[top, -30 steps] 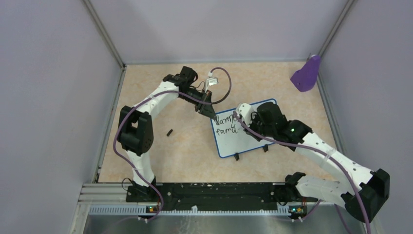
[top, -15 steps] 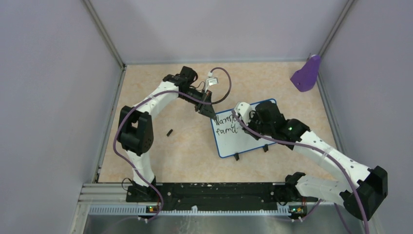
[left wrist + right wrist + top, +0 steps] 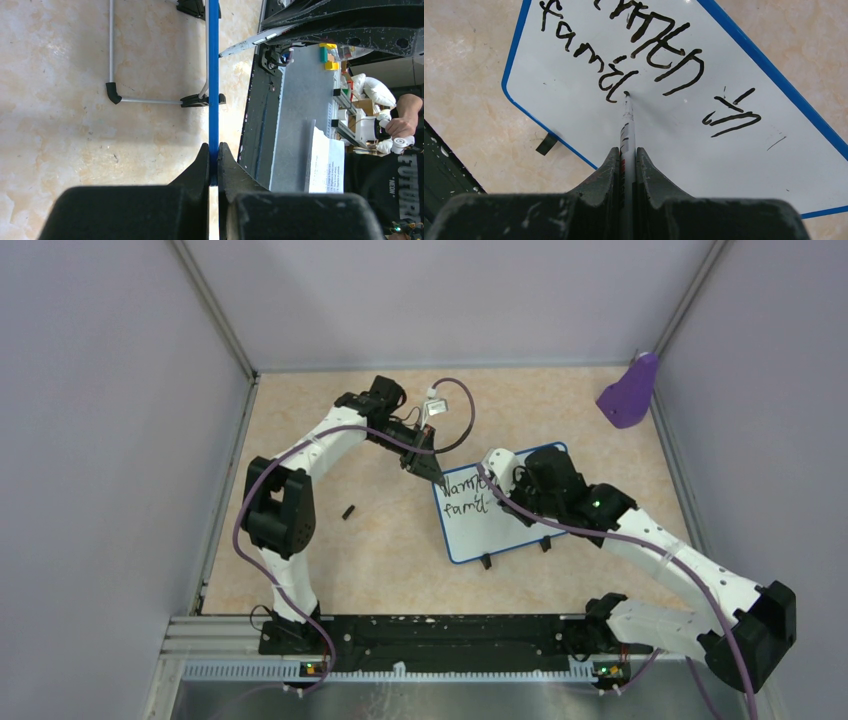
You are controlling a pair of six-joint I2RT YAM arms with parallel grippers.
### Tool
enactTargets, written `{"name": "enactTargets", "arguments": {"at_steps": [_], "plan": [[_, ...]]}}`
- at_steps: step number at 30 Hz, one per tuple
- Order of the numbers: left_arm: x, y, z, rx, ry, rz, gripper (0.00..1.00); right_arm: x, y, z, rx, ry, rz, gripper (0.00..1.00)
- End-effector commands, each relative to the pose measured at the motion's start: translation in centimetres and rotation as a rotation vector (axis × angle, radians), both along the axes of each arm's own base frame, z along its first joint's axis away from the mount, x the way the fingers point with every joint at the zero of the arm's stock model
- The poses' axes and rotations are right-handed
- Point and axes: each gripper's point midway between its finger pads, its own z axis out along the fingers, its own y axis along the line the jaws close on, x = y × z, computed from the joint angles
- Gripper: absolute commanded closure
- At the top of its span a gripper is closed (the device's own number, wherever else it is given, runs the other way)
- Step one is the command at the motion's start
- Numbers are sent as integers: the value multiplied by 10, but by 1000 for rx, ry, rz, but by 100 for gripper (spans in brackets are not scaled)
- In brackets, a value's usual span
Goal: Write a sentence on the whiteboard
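**Right wrist view: marker tip on the board, lower line under way**

1. Grip on the tool. The right gripper [image 3: 626, 155] is fully closed on a marker [image 3: 626, 117], with the barrel clamped between the jaws. This sets the tip on the whiteboard [image 3: 684, 145] at the end of the lower line. Judge the hold as a writing grip: the marker runs straight out of the jaws, so wrist motion goes directly to the tip.

2. Grip on the board. In the left wrist view, the left gripper [image 3: 213, 150] is closed on the board's blue rim, which is seen edge-on between the jaws. In the top external view this clamp sits at the board's upper left corner. Treat it as an anchor, likely there to stop the board sliding under marker drag.

3. Location of the work. The board is propped up on a stand, just right of centre in the top external frame, with its two black feet on the lower edge. The sentence [image 3: 624, 55] stands in two lines. The lower word reads roughly "famil", so judge the text unfinished.

4. Surroundings.
   - A purple scoop [image 3: 630, 392] stands at the upper right, well apart from the work.
   - A small black object [image 3: 348, 511] lies left of the board. You cannot tell what it is.

5. Obstructions. The right wrist and its cable hide the board's right half from above. Use the right wrist view to check the strokes.
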Motion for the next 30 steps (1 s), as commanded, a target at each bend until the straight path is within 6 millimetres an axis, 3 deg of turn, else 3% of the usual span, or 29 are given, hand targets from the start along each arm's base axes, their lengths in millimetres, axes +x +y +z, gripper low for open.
{"name": "enactTargets", "arguments": {"at_steps": [1,12,23,30], "plan": [[9,-1,-2,-1,-37,-1,100,7,-9,7,-1,-36,-38,100],[10,-1,-2,1,-38,-1,100,-5,-12,-4,-32,9,1,100],[10,-1,-1,0,-40,0,100,21,-11,32,28,-100,-97,100],[10,-1,-2,0,-37,-1,100,25,-10,38,43,-117,-110,100]]}}
